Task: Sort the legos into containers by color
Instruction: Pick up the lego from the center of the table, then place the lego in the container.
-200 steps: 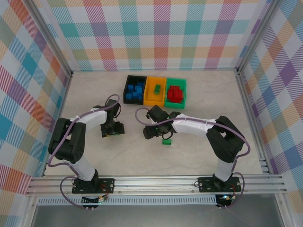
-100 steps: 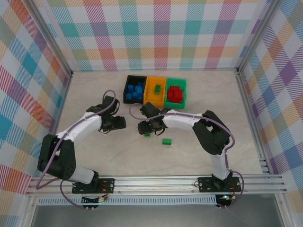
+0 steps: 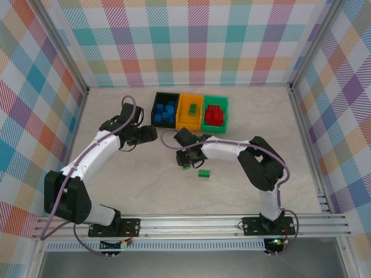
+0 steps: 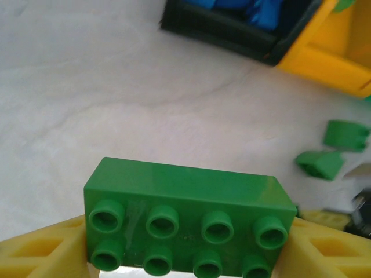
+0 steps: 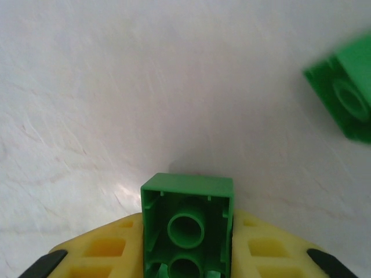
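Plainly green, glossy and studded, both bricks in hand. Clamped crosswise between the yellow fingers [image 4: 35, 255] of the left gripper [image 3: 149, 135]: a long green brick [image 4: 188, 223] with two rows of four round studs, jaws half-wide and pressed on its short ends. Carried just beside the black bin [image 3: 164, 124], at its 7 o'clock, over the table [image 3: 145, 185]. Pinched in the right gripper [image 3: 186, 162], jaws narrow: a small green brick [image 5: 186, 223], near the table's middle at 6 o'clock of the yellow bin [image 3: 188, 120]; resting on the surface or just above it, cannot tell. Left lying near that gripper, at its 4 o'clock: a loose green brick [image 3: 204, 172]. Lined up at 12 o'clock of the table: black bin with blue bricks [image 3: 167, 110], yellow bin with a lone green brick [image 3: 191, 108], green bin [image 3: 215, 126] with red bricks [image 3: 213, 114]. Compared with a second ago: left gripper moved from farther down at 7 o'clock of the black bin to right beside it; right gripper closed from wide to narrow over the small brick, seen bare on the table half a second back; loose brick and bins unmoved. Long brick's studs turned toward the wrist camera, long axis 9 to 3 across the fingers. Small brick's hollow underside turned toward its own wrist camera, length running 12 to 6 between the fingers, partly hidden.
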Robot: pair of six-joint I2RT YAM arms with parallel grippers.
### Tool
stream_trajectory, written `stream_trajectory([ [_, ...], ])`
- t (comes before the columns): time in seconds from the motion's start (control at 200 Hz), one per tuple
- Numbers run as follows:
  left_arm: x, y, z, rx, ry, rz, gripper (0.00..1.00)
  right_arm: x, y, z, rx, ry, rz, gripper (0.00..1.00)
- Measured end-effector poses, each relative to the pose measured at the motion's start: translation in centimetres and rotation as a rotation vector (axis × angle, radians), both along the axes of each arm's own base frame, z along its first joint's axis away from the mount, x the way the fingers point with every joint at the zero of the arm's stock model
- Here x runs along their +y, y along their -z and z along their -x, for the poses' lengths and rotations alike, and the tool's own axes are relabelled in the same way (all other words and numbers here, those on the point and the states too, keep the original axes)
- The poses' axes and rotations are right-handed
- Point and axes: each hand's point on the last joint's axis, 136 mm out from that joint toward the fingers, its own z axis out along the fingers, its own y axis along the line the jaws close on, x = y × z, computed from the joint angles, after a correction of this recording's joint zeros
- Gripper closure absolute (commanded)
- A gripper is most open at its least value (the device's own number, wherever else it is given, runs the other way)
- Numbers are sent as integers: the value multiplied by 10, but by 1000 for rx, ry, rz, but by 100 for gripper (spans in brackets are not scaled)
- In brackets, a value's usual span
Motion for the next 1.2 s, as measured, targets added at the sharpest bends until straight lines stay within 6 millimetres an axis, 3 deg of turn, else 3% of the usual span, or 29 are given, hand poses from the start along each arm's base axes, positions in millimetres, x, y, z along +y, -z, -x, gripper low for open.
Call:
stream_trajectory([
  [0.165, -29, -6, -31, -4, 38, 50, 32, -30, -14, 20, -10, 33, 3, 71],
  [0.5, -126, 3, -108, -26, 173, 98, 29, -73, -91, 31, -203, 132, -115, 70],
  [0.645, -157, 15, -141, -34, 197, 101, 24, -90, -101, 36, -245, 162, -119, 70],
  [0.785, -170, 27, -165, -37, 196, 105, 15, -98, -97, 39, -245, 176, -99, 69],
  [0.86, -172, 33, -169, -28, 195, 101, 15, -100, -95, 40, -241, 180, -92, 69],
  [1.025, -170, 36, -157, -27, 198, 94, 15, -104, -96, 35, -248, 198, -89, 69],
  [1.2, -141, 32, -104, 2, 180, 84, 15, -104, -105, 0, -238, 259, -143, 69],
])
